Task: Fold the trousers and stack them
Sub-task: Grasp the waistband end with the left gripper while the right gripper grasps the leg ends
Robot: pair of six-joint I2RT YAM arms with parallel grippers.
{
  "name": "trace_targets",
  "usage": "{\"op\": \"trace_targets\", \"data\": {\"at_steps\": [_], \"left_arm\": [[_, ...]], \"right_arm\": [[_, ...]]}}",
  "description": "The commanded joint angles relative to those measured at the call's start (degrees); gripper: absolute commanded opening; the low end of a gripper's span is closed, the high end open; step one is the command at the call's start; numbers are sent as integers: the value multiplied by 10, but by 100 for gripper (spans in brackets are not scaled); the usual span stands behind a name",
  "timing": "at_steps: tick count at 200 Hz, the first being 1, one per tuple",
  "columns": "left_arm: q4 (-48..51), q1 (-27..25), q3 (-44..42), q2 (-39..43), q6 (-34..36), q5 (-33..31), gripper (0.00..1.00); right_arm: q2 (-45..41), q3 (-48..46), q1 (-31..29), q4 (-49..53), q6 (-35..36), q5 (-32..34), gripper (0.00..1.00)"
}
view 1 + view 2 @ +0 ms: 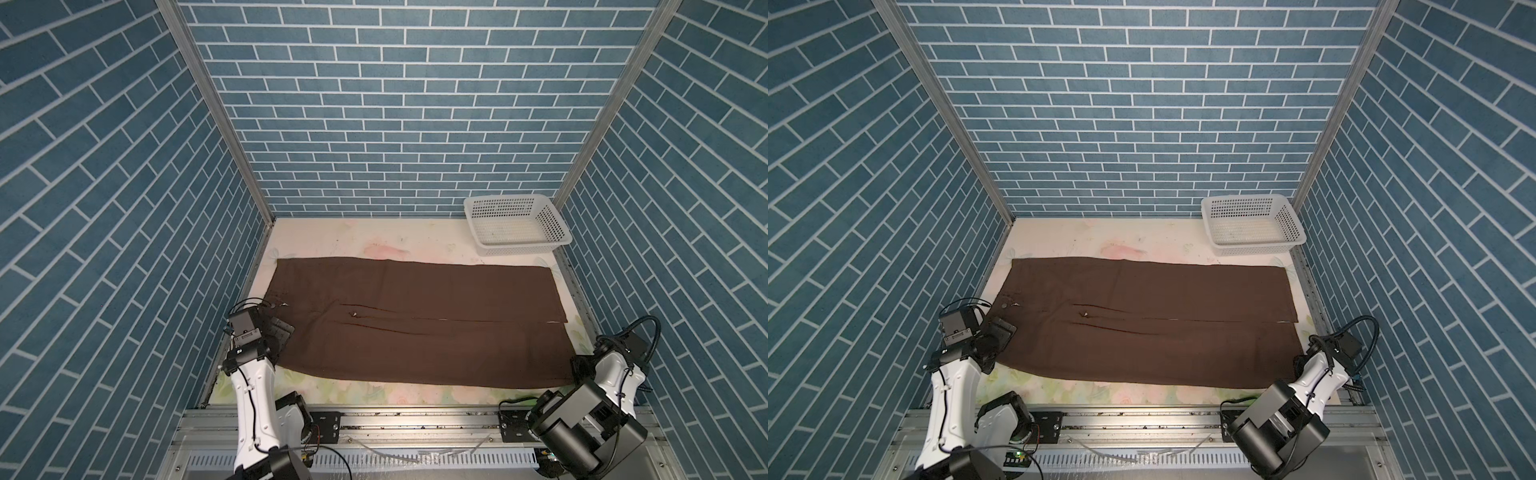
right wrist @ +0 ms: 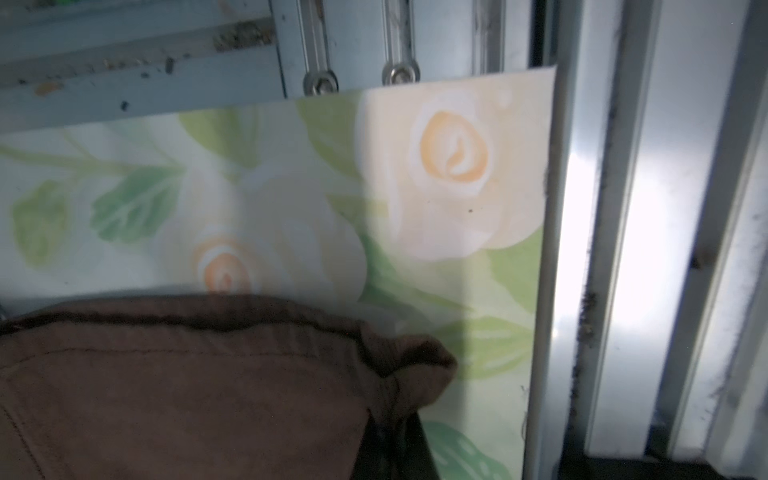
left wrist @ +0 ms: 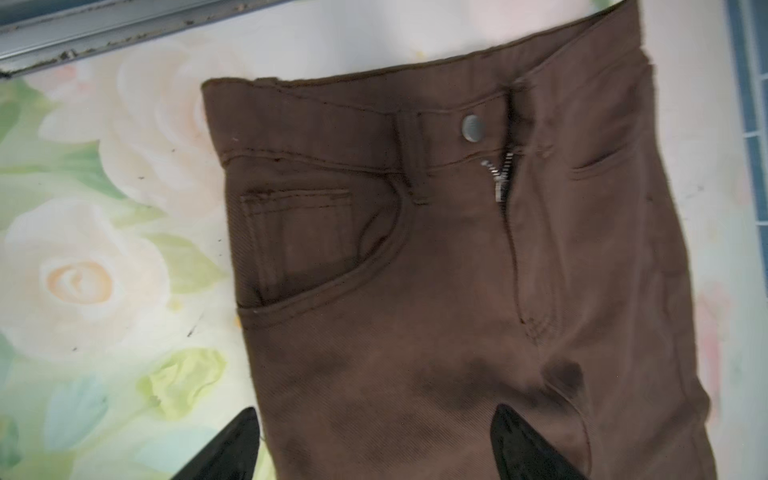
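A white perforated basket (image 1: 519,250) is placed at the far right corner of the floral table cover (image 1: 353,239). Blue brick-patterned walls (image 1: 374,104) are seen around.

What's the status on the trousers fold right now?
Left gripper: jaws open over trousers waist. Right gripper: jaws shut on near-leg hem corner. Cloth spread flat, unfolded. White basket far right, apart from cloth.

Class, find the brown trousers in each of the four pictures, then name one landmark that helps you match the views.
In a top view: the trousers lie spread flat, lower middle.
In a top view: the same, lower middle.
Left wrist: the waist end with its button fills the frame's middle and right.
Right wrist: a bunched hem corner, frame's lower left.
Shared landmark: the floral table cover beneath them, in all four.
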State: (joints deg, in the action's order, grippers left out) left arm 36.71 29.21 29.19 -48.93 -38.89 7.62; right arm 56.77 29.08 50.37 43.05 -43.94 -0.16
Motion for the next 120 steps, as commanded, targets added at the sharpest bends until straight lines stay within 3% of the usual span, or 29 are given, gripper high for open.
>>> {"op": "trace_targets", "data": {"at_steps": [1,85,120], "left_arm": [[-21,30,-15,-31,23,4,83],[-62,59,-32,-65,41,-68,86],[-145,60,-38,-126,30,-46,80]], "right_arm": [[-7,25,13,16,-17,28,0],[-19,13,43,2,-24,15,0],[-18,14,46,3,-23,10,0]]}}
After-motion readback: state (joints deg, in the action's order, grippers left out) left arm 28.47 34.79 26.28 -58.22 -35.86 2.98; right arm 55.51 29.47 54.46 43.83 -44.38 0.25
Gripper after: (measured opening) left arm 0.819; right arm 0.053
